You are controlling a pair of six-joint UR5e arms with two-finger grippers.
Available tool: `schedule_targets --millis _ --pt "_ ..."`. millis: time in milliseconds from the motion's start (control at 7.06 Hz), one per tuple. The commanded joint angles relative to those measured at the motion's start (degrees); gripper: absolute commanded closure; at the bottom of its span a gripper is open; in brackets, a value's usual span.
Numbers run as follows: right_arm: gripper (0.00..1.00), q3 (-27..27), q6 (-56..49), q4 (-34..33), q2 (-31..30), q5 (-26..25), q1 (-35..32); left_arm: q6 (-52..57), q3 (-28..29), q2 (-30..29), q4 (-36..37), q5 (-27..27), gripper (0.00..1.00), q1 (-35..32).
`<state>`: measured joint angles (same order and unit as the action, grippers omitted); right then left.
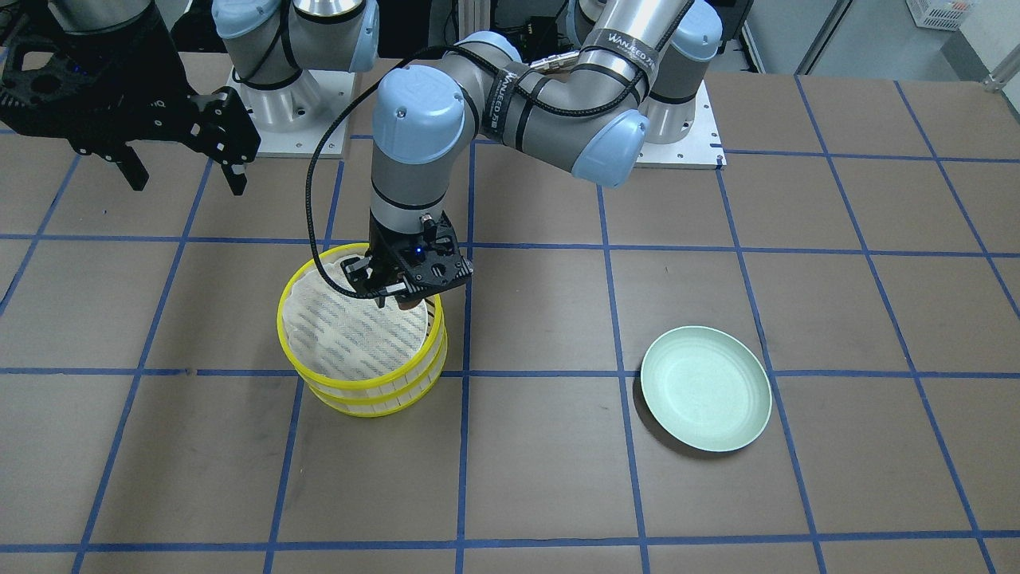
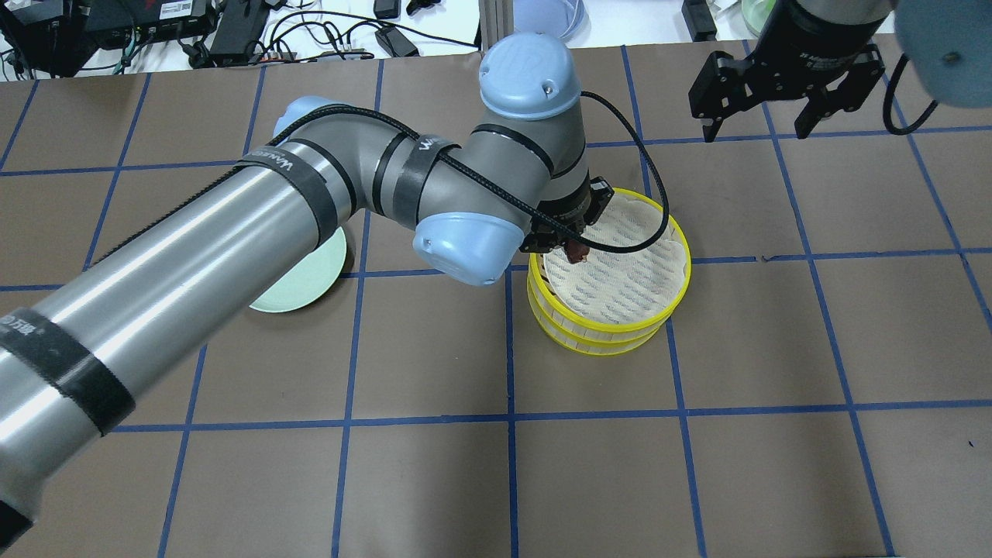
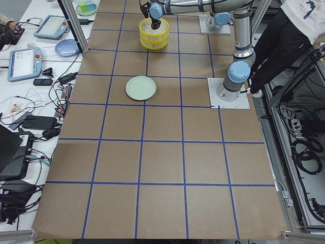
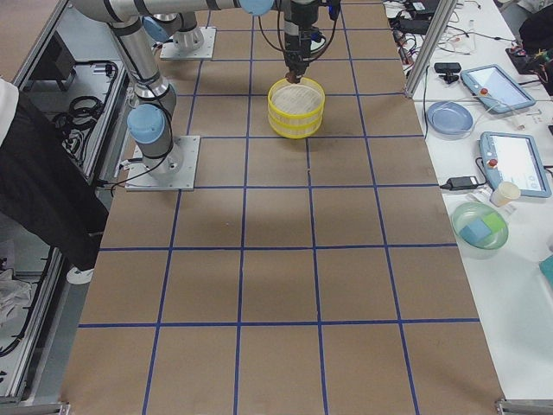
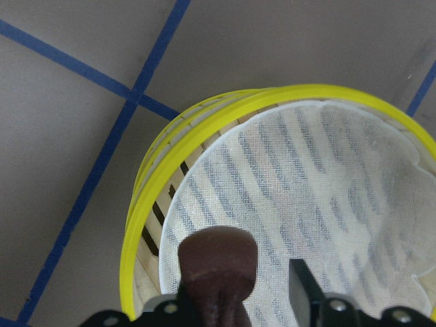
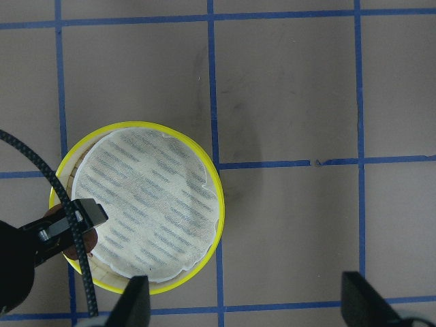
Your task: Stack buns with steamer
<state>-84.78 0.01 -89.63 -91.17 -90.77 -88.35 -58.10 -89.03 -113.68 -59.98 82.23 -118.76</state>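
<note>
The yellow two-tier steamer (image 1: 362,383) stands on the table with a striped white cloth (image 1: 358,335) over its top tier. The dark reddish-brown bun (image 5: 218,255) is in the air above the cloth, at my left gripper's fingers, and also shows in the overhead view (image 2: 575,249). My left gripper (image 1: 402,296) is down over it. In the left wrist view a gap shows between the bun and one finger (image 5: 304,281), so the jaws stand open around it. My right gripper (image 1: 189,182) is open and empty, raised beside the steamer. The cream-white bun is hidden.
The pale green plate (image 1: 706,388) lies empty on the table, well to the side of the steamer, partly under my left arm in the overhead view (image 2: 306,287). The table (image 1: 558,478) is brown with blue grid tape.
</note>
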Motion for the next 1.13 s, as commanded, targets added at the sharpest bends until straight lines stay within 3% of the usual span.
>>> schedule_targets --millis 0,566,708,991 --pt "0.0 -0.5 0.0 0.7 -0.6 -0.1 -0.1 -0.1 0.0 -0.3 0.0 0.0 0.0 -0.1" --pt "0.0 -1.2 0.1 0.7 -0.9 0.0 -0.1 1.7 0.0 1.4 -0.1 0.6 0.0 0.3" --pt "0.0 -1.3 0.1 0.7 -0.9 0.1 -0.1 10.1 0.0 2.5 -0.7 2.0 0.0 2.7" --pt "0.0 -1.4 0.1 0.6 -0.9 0.2 -0.1 26.4 0.1 7.5 -10.1 1.9 0.0 13.2"
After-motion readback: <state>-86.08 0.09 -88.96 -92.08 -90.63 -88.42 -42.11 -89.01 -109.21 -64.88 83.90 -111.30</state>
